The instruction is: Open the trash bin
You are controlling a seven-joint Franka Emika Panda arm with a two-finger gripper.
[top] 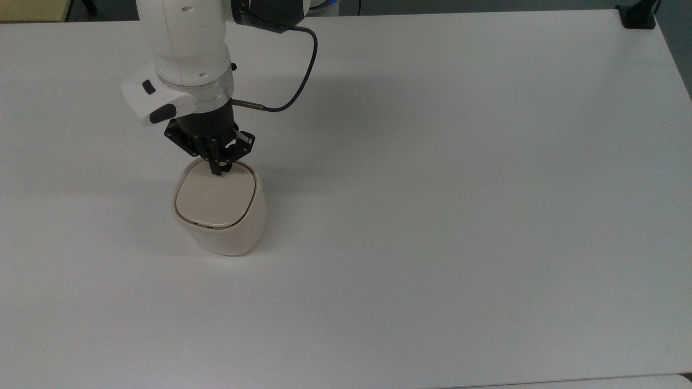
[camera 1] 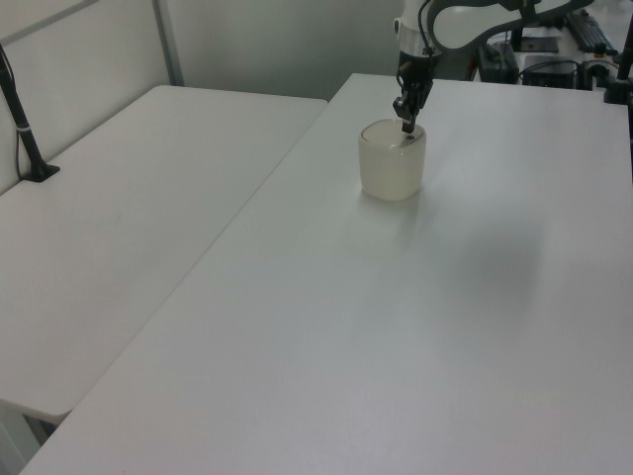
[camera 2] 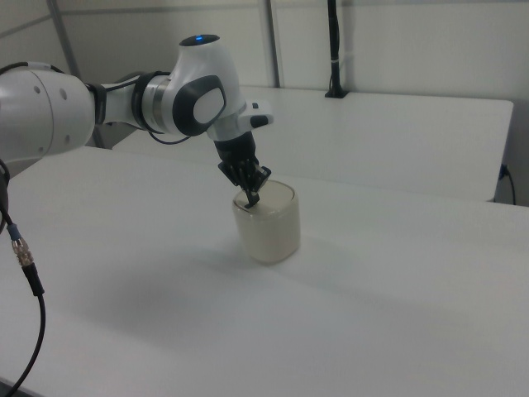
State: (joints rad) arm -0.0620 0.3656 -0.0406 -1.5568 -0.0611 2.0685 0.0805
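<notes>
Trash bin (top: 219, 213) lid is still closed, so the gripper (top: 218, 168), jaws closed together, should press straight down on the latch button, gently and centred.

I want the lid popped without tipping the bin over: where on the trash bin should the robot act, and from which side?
Come straight down on the lid's far edge in the top view, where the gripper is now. The trash bin stands upright with a flat lid on top, so a push from above probably won't tip it; its smooth, tapered walls offer little to grip.

White table (top: 459, 216) — second table (camera 1: 119, 228) just beside.
</notes>
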